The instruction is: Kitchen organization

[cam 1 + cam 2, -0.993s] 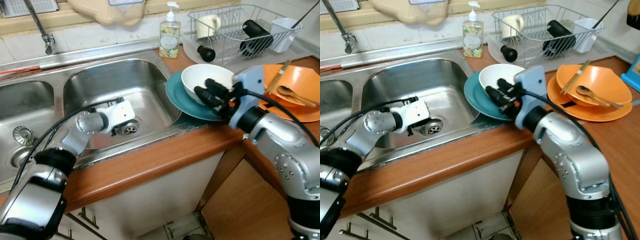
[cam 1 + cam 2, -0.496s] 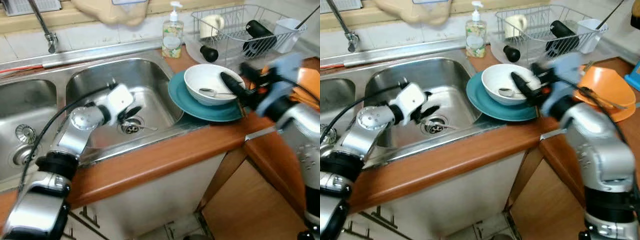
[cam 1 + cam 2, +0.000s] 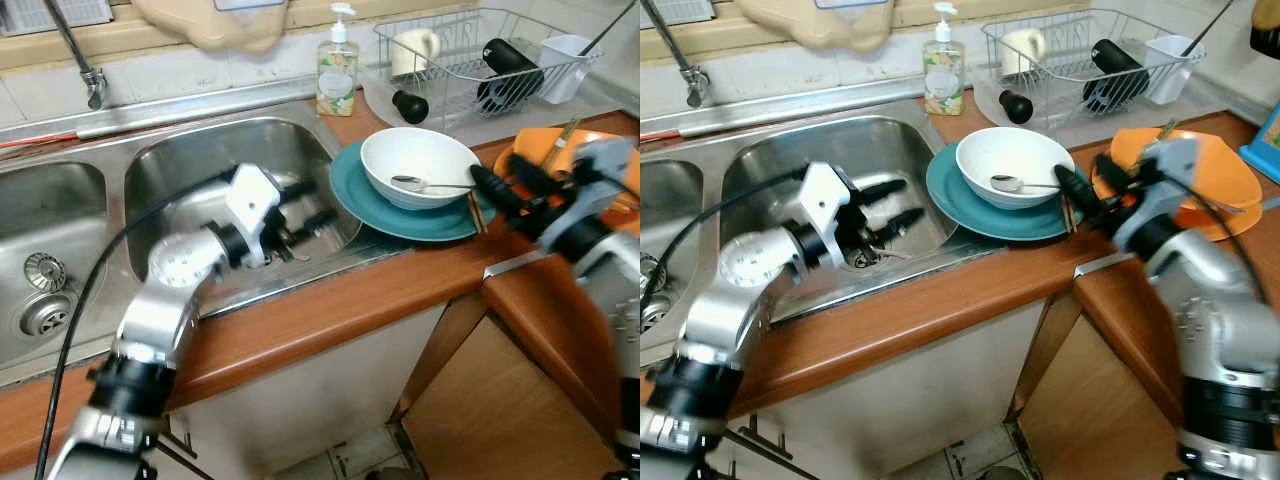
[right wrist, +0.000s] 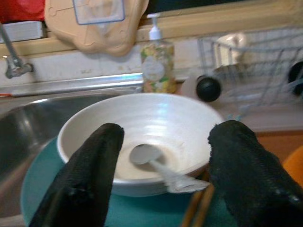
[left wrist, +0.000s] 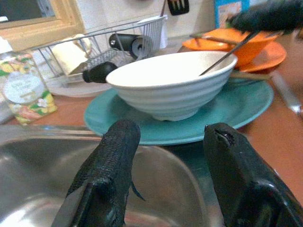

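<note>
Wooden counter crossed mid-frame; right gripper, fingers spread and empty, hovered beside white bowl holding spoon; left gripper gaped, empty, over sink.

The right tool and its arm are smeared by motion blur, so the outline of its fingers is soft. That arm covers much of the orange plates on the counter. The picture's left edge cuts off the left sink basin. The top edge crops the tap and a beige object above the sink. The dish rack looks hazy in the right wrist view.
</note>
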Robot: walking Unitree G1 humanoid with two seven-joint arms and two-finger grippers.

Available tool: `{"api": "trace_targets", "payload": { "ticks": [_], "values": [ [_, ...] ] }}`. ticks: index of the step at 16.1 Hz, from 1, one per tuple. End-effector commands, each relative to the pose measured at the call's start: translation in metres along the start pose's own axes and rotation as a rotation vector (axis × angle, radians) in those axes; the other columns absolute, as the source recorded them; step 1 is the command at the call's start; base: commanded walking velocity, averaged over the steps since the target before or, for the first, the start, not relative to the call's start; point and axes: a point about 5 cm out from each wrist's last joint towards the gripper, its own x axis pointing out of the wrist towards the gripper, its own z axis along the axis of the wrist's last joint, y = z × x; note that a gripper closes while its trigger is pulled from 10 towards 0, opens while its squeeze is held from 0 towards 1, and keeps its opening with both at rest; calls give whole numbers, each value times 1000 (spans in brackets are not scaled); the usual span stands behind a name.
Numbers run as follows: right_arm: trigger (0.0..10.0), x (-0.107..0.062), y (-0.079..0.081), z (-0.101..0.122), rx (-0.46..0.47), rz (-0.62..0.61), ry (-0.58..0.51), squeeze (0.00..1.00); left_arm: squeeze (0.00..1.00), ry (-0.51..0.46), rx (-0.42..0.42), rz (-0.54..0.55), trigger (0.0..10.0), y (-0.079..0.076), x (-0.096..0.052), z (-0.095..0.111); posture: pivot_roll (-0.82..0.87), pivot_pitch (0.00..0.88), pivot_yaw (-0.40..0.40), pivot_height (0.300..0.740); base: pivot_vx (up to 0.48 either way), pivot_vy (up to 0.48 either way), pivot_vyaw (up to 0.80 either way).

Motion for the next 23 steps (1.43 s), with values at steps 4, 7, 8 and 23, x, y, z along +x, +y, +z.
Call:
{"api": "trace_targets", "payload": {
  "ticks": [4,7,8,23],
  "values": [
    [0,2,-6,-6,50,-10,-22,0,0,-49,-43,-33,10000,-18,-1,12,-155,0,36,740,0,0,0],
    [0,2,-8,-7,73,-10,-28,0,0,-44,-63,-42,10000,-25,-1,13,-156,0,37,740,0,0,0],
    [0,2,-7,-8,95,2,-33,0,0,-47,-72,-43,10000,-27,-1,14,-157,0,37,740,0,0,0],
    [0,7,20,27,38,121,-143,0,0,-19,245,-6,10000,-21,10,29,-151,0,42,740,0,0,0]
  ]
}}
